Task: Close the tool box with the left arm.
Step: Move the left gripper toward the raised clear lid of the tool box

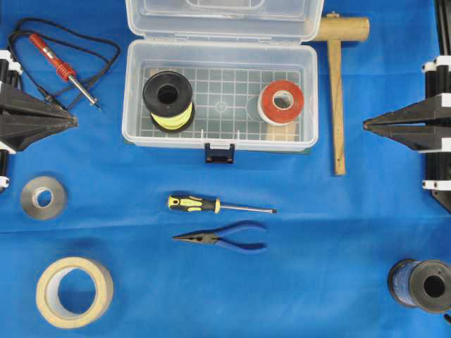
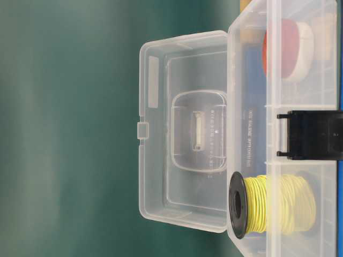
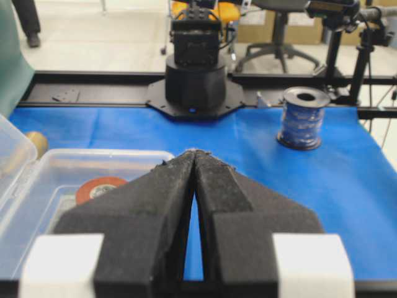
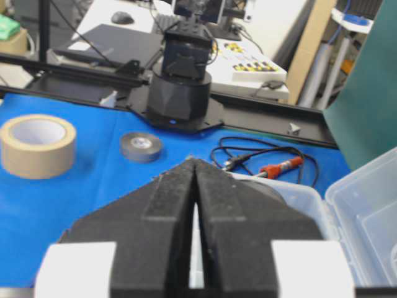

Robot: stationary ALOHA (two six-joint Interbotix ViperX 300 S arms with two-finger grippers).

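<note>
While both arms sit parked at the edges of the blue bench (image 1: 317, 282), your left fingers (image 1: 70, 121) are clenched tip to tip on nothing, and the wrist view shows only a thin slit between them. Your right fingers (image 1: 368, 125) are pressed together the same way, also holding nothing.

Look ahead of the left fingertips and you find the box (image 1: 220, 95), well apart from them and roughly midway between the two arms. Its lid (image 1: 224, 17) stands open, hinged up on the far side, and the dark latch (image 1: 219, 152) hangs at the near wall. Inside the box, a spool of yellow wire (image 1: 168, 100) sits at the end nearer your left fingers, and a red tape roll (image 1: 282, 103) sits at the end nearer your right fingers.

Just off the left fingers, on the far side, lies a red soldering iron (image 1: 63, 69) with its black cord. On their near side lies a grey tape roll (image 1: 43, 197), and further toward the near edge a roll of masking tape (image 1: 74, 291). A wooden mallet (image 1: 338, 84) lies between the box and the right fingers. A screwdriver (image 1: 218, 205) and blue-handled pliers (image 1: 222, 238) lie on the near side of the box, between the two arms. A blue wire spool (image 1: 421, 285) stands on the near side of the right fingers.
</note>
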